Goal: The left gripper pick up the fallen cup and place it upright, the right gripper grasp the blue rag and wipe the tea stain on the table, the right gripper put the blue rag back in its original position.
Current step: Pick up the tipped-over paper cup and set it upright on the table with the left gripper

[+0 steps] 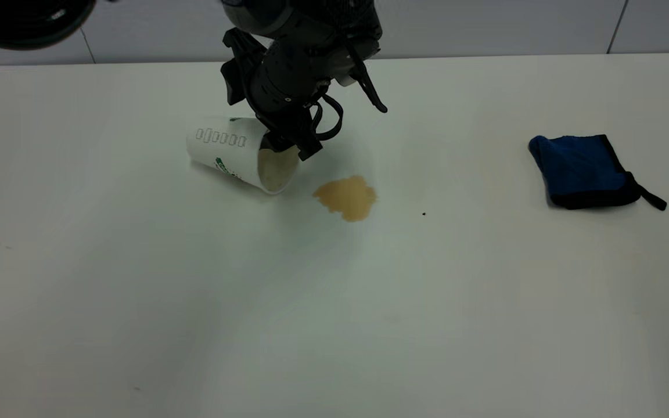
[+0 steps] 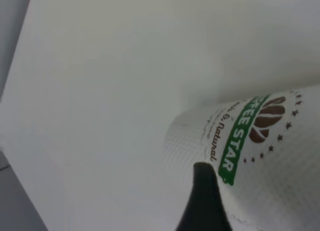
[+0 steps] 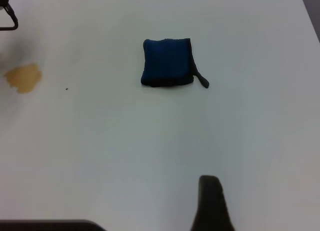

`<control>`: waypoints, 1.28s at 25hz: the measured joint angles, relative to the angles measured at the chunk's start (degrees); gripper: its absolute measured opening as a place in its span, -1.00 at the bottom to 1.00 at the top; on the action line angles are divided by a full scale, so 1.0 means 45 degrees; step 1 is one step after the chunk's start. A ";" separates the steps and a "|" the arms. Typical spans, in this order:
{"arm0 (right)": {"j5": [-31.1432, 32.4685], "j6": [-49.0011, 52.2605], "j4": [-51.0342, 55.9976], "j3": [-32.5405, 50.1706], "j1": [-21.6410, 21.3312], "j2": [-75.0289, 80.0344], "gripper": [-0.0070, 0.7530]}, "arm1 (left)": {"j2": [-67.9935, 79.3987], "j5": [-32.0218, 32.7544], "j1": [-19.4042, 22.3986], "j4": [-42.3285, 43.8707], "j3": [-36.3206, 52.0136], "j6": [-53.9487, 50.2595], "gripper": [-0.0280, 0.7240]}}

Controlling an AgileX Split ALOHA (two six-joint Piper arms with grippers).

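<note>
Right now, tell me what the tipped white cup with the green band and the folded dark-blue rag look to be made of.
The white cup with the green band looks like matte paper: printed logo, thin rim, faintly textured wall in the left wrist view; the left gripper is at its mouth. The folded dark-blue rag looks like soft woven cloth: limp folds, black stitched edging and a strap. Fibre type cannot be told.

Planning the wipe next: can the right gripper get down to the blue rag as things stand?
Probably yes: the blue rag lies alone on bare table, with the right gripper above and nothing between.
</note>
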 joint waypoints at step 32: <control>0.0000 0.0000 0.0003 0.0000 0.0000 0.0000 0.54 | -0.2659 0.0689 0.1996 -0.4913 -0.1590 0.6216 -0.91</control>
